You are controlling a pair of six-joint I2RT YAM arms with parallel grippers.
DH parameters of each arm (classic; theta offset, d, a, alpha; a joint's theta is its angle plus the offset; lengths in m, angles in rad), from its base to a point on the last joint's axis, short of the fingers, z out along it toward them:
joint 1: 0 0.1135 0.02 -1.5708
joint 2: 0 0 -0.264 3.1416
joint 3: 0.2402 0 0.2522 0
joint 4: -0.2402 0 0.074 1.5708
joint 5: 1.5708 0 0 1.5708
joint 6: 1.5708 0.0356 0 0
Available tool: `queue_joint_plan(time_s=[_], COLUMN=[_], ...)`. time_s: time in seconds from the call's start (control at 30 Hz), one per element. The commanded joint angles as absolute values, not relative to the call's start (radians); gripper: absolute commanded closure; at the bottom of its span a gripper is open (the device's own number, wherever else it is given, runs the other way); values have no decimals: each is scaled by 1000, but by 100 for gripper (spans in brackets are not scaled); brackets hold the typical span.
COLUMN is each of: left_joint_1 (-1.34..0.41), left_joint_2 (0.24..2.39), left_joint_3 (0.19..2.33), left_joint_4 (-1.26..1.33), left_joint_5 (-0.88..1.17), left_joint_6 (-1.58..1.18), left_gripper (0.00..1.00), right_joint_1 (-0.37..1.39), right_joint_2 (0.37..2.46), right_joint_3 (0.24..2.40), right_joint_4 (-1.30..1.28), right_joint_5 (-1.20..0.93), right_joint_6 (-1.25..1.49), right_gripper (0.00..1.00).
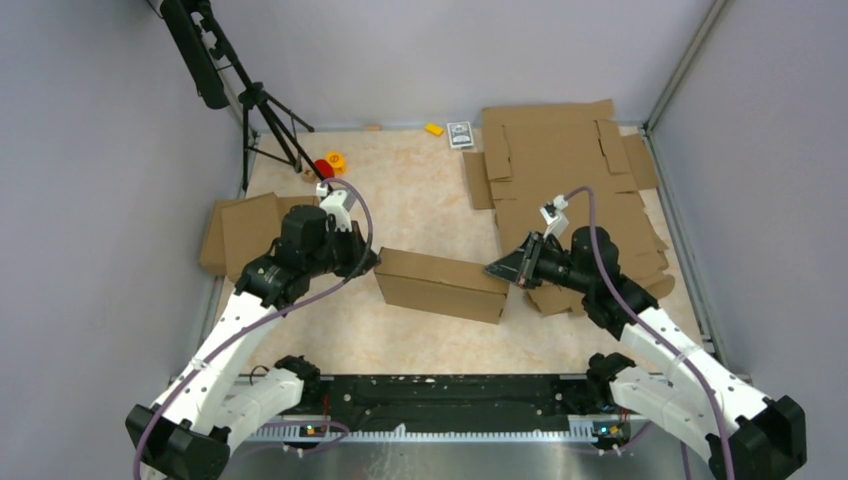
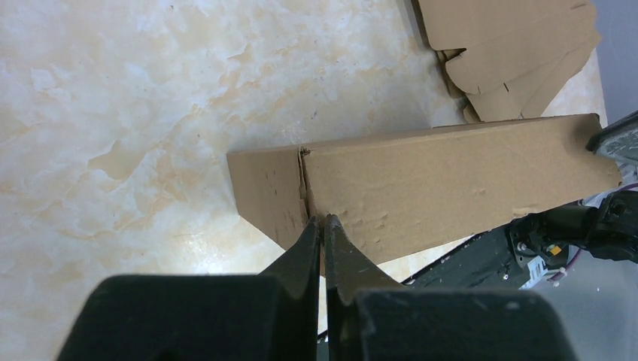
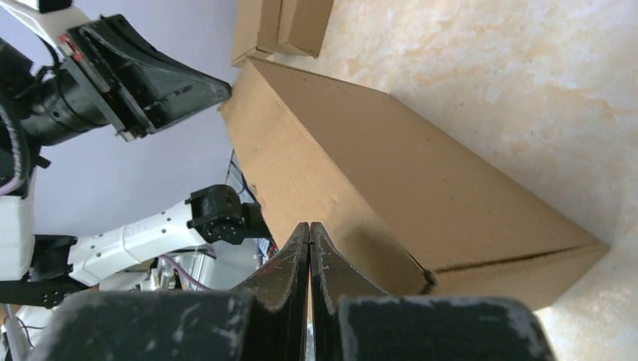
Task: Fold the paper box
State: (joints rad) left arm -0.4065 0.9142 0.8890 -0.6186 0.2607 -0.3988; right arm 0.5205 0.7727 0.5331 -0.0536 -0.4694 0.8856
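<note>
Brown, plain-faced paper box (image 1: 440, 283)

I see the paper box (image 1: 440, 283) as matt brown corrugated cardboard. My bench (image 1: 420, 200) looks smooth, slightly glossy, marble-patterned.

The right gripper (image 2: 602, 141) covers a corner of the paper box (image 2: 451, 180).

Flat cardboard sheets (image 1: 565, 170) piled at counter (image 1: 420, 200) back right. Smaller cardboard pieces (image 1: 245, 232) lie left. Tripod (image 1: 262, 110) stands back left.
</note>
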Motion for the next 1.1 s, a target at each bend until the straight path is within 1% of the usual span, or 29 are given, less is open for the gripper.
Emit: queue_joint_plan(time_s=[0.0,0.1,0.27,0.33,0.4,0.57,0.67,0.77,0.93,1.07], left_joint_1=[-407,-408,-407,-408,-408,-408,-408,-407,-408,-408], left_joint_2=[932,931,937,939,939,936,930,925,925,925], left_joint_3=[847,850,856,857,859,857,852,849,852,869], left_joint_4=[-742,-744,-745,-745,-746,-747,-744,-744,-744,-749], left_joint_5=[246,243,250,253,253,255,254,256,261,277], left_joint_6=[-393,-390,-388,-388,-387,-387,-388,-390,-386,-378], left_gripper=[100,100,100,100,100,100,100,100,100,100], right_joint_1=[514,514,514,514,514,514,514,515,514,514], right_joint_2=[805,785,776,793,816,831,848,842,830,865], right_joint_3=[682,657,453,415,434,626,704,666,488,500], right_joint_4=[-106,-97,31,29,-9,-130,-162,-127,-59,-78], right_joint_5=[-499,-503,-529,-511,-507,-489,-524,-551,-514,-506], right_joint_6=[817,824,901,896,862,782,763,792,845,819], right_gripper=[100,100,100,100,100,100,100,100,100,100])
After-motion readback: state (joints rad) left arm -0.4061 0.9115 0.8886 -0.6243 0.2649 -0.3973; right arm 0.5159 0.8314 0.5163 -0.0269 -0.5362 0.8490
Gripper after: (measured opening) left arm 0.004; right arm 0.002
